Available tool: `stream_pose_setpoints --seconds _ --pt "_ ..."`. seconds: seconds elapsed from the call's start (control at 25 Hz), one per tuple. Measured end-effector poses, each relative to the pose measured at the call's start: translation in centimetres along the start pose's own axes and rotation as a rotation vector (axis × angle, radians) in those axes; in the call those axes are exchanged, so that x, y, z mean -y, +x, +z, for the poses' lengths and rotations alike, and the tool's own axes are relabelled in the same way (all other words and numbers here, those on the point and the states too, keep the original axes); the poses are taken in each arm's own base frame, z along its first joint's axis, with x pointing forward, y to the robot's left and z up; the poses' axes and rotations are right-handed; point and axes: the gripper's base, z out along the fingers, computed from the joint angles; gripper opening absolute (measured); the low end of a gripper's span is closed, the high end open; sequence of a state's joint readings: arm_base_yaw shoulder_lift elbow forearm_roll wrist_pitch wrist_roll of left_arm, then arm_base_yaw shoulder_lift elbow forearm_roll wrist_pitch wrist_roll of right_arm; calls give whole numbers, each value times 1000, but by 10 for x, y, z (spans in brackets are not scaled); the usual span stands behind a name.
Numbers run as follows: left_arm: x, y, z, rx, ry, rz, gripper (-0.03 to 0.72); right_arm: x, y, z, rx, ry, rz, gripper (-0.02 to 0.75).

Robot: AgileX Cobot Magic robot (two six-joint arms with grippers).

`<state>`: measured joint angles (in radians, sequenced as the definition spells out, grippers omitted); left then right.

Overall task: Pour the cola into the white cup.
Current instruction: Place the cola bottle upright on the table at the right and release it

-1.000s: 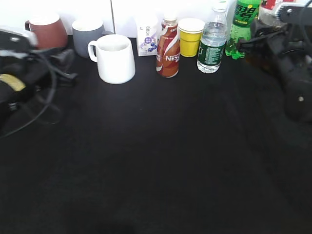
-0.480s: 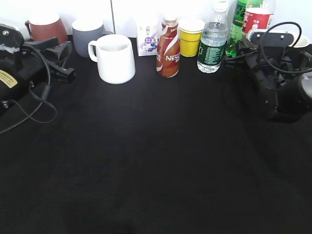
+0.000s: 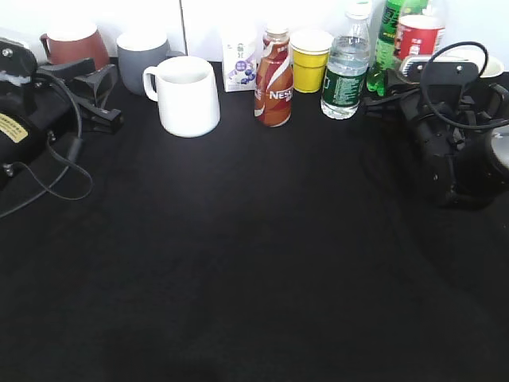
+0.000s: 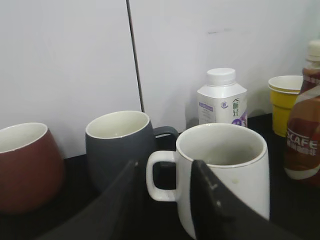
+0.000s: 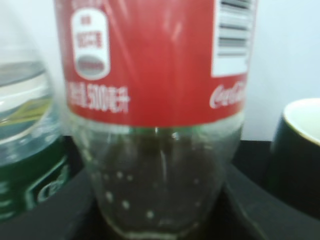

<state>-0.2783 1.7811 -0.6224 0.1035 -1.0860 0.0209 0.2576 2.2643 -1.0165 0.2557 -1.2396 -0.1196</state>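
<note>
The white cup point(image 3: 188, 95) stands upright at the back left, its handle to the left. My left gripper point(image 3: 99, 94) is open just left of it. In the left wrist view the white cup point(image 4: 225, 165) is close, and its handle lies between my open fingers point(image 4: 165, 170) without contact. The cola bottle point(image 3: 419, 36), with a red label, stands at the back right. My right gripper point(image 3: 406, 79) is shut on its lower part. In the right wrist view the cola bottle point(image 5: 155, 75) fills the frame, with my fingers point(image 5: 157, 200) pressed on both sides of its dark base.
Along the back wall stand a brown-red mug point(image 3: 73, 46), a grey mug point(image 3: 143, 52), a small milk carton point(image 3: 241, 60), a Nescafe bottle point(image 3: 274, 79), a yellow cup point(image 3: 312, 60), a water bottle point(image 3: 346, 68) and a green soda bottle point(image 3: 395, 32). A dark mug point(image 5: 295, 150) stands right of the cola.
The right arm has swung left and down with the cola bottle, which now shows lower beside the green bottle. The left arm moved up slightly and then held still by the white cup's handle.
</note>
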Motion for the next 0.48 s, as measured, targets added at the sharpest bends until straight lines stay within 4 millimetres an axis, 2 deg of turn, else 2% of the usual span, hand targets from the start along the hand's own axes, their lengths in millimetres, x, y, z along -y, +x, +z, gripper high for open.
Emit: stream_pose_setpoints --seconds 0.2,0.36,0.48 --pt "0 0 0 0 0 0 251 -2 0 -1 1 -23 -9 367" --pt "0 0 0 1 1 0 251 0 5 -12 -4 -28 -20 367" --pt "0 0 0 1 1 1 251 1 5 -14 -5 -29 -19 384"
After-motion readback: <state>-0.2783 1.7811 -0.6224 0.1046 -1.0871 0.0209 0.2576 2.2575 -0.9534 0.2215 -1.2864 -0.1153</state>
